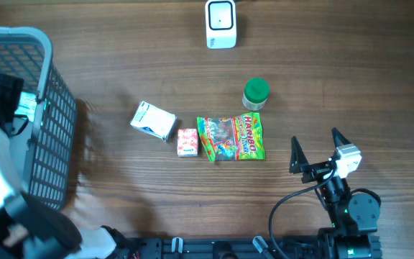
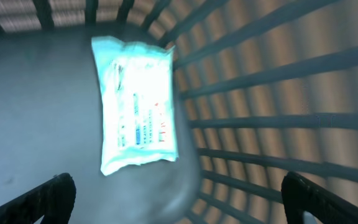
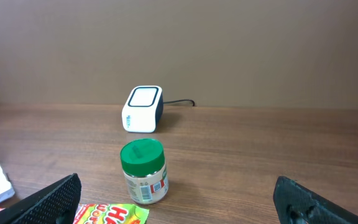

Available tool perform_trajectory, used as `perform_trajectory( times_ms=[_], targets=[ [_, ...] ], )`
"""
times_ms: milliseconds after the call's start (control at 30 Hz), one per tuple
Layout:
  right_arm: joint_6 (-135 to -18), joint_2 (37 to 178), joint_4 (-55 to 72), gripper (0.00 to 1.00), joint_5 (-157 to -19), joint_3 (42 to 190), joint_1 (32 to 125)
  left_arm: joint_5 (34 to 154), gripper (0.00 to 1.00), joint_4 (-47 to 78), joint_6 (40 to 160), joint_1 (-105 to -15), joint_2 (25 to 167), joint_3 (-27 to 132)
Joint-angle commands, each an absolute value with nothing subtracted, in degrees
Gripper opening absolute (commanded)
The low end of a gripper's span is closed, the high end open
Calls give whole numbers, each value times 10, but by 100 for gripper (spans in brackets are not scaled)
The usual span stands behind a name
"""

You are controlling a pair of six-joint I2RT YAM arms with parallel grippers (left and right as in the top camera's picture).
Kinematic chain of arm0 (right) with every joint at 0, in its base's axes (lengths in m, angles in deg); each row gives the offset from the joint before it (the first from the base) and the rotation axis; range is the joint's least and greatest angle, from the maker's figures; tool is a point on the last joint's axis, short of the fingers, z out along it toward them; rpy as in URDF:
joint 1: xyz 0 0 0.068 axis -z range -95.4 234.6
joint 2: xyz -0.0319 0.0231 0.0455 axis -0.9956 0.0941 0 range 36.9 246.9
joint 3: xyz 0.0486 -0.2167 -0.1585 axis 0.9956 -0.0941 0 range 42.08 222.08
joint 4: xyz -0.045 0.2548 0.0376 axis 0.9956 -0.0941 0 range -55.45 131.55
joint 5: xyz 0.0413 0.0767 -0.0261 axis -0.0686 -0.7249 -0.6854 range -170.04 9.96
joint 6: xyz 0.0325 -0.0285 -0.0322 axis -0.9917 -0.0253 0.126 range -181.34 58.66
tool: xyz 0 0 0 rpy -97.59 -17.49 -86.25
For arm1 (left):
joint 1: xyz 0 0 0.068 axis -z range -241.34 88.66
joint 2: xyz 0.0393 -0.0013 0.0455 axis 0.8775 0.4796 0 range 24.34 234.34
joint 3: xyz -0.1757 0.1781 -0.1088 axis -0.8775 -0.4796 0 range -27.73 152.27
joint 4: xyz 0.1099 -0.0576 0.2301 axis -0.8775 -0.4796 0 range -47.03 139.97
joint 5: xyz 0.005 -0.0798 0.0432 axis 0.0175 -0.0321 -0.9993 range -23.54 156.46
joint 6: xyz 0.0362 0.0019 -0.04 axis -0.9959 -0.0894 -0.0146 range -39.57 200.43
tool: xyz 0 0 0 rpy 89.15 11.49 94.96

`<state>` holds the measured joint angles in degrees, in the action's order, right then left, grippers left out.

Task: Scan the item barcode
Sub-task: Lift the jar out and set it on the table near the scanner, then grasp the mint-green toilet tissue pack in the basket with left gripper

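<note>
both end effectors are released, jaws wide, holding nothing. the right end effector (image 1: 315, 137) hovers on the robot's side of the scanner (image 1: 221, 24), off to the right, and faces the green-lidded jar (image 1: 255, 93), the item closest to the scanner and probably the next one to scan. the sweet bag (image 1: 231, 137) lies just beyond the jar as seen from the scanner, with the pink box (image 1: 187, 142) and the white box (image 1: 153, 119) trailing left of it on the table (image 1: 336, 72). the left end effector (image 2: 178, 186) hangs inside the basket (image 1: 49, 108), far left of the scanner, over a pale blue pack (image 2: 138, 106).

the likely risks:
- the jar is tall and round, so a finger clipping it on the way in could tip it or roll it toward the scanner
- its label wraps around, so the barcode may end up turned away from the scanner window, or under a finger
- the sweet bag sits very near the jar and a low approach could drag it along
- the left fingers could snag the basket bars when lifting out
</note>
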<state>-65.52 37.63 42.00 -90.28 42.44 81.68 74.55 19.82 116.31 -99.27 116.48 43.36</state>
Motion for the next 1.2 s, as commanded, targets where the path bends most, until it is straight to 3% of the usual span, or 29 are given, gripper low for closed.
perform_trajectory(
  times_ms=[0,333,567,667,733,967,1167],
  targets=[
    [-648,372,423,100,-900,424,814,765,100,231,1151,-987,1254,425],
    [-648,372,423,100,-900,424,814,765,100,294,1151,-987,1355,425],
    [-647,372,423,100,-900,424,814,765,97,310,1083,-983,1377,425],
    [-648,372,423,100,-900,424,814,765,64,297,1026,-977,1377,425],
    [-648,372,423,100,-900,424,814,775,4,289,1023,-978,1377,425],
    [-648,372,423,100,-900,424,814,857,4,190,1051,-1008,1284,495],
    [-648,372,423,100,-900,424,814,857,4,95,1107,-1053,1054,579]
  ],
)
